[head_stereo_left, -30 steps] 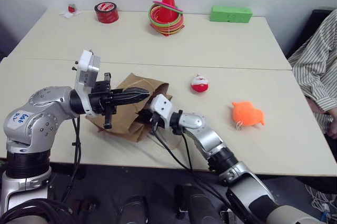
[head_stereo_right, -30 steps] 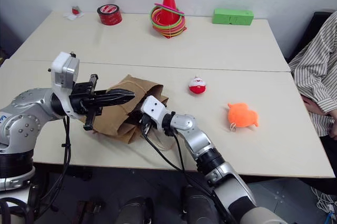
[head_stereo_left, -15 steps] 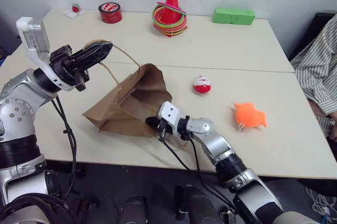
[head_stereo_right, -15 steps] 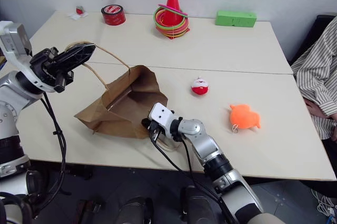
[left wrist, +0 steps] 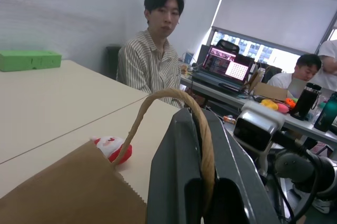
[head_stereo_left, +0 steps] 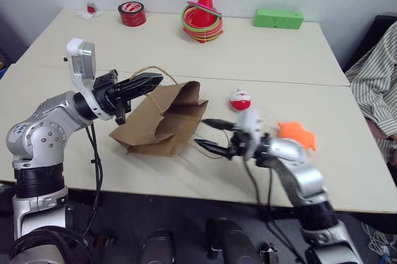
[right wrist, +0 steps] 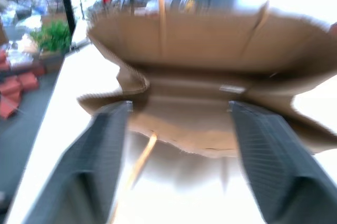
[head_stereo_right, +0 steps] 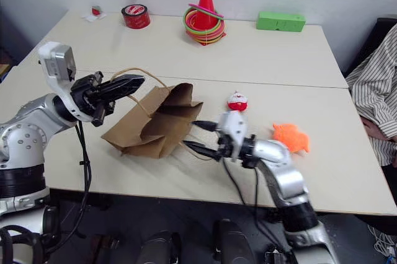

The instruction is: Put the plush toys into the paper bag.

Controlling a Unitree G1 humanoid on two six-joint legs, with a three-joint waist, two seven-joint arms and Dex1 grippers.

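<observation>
Two plush toys [head_stereo_left: 240, 100] lying on table [head_stereo_left: 279, 53], paper bag [head_stereo_left: 162, 121] handle pinched by left gripper [head_stereo_left: 152, 81], right gripper [head_stereo_left: 209, 134] spread wide beside bag.

My right arm [head_stereo_left: 291, 168] is smeared with blur, and so is the paper bag [right wrist: 210, 103] seen from my right wrist. I can see into the bag, and it looks empty. The orange toy [head_stereo_left: 299, 134] is partly behind that arm. The person [head_stereo_left: 375, 84] at the table's side is cut off by the edge. The tiny red thing [head_stereo_left: 91, 9] in the far corner is too small to tell.
</observation>
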